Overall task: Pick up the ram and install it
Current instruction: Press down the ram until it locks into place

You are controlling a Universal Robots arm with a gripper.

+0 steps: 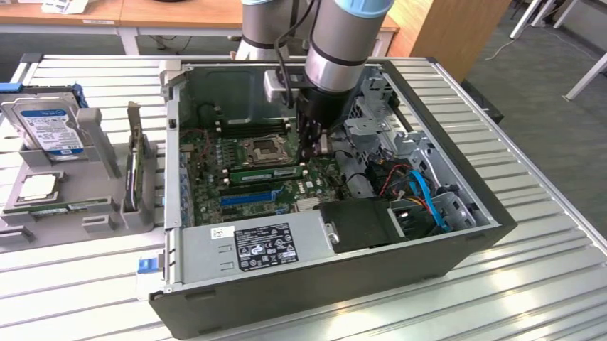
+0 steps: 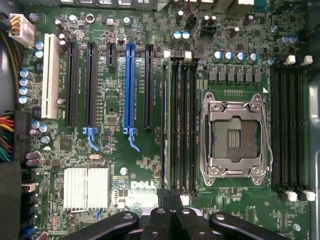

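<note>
The ram (image 1: 266, 172) is a long green stick standing on edge in a slot of the motherboard (image 1: 213, 177), beside the empty CPU socket (image 1: 263, 149), inside the open computer case. My gripper (image 1: 318, 150) reaches down into the case at the stick's end toward the exterior view's right. In the wrist view the ram (image 2: 170, 125) shows edge-on in the memory slot furthest from the socket (image 2: 232, 137), and my gripper (image 2: 170, 200) is shut with its black fingers pressed together right over the stick's near end. I cannot tell whether they pinch it.
A power supply (image 1: 266, 245) fills the case's near side, with blue cables (image 1: 427, 199) and a drive cage (image 1: 379, 128) at the exterior view's right. Outside the case, a grey holder (image 1: 99, 135) carries a hard drive (image 1: 52, 128), a CPU (image 1: 38, 186) and upright cards (image 1: 138, 170).
</note>
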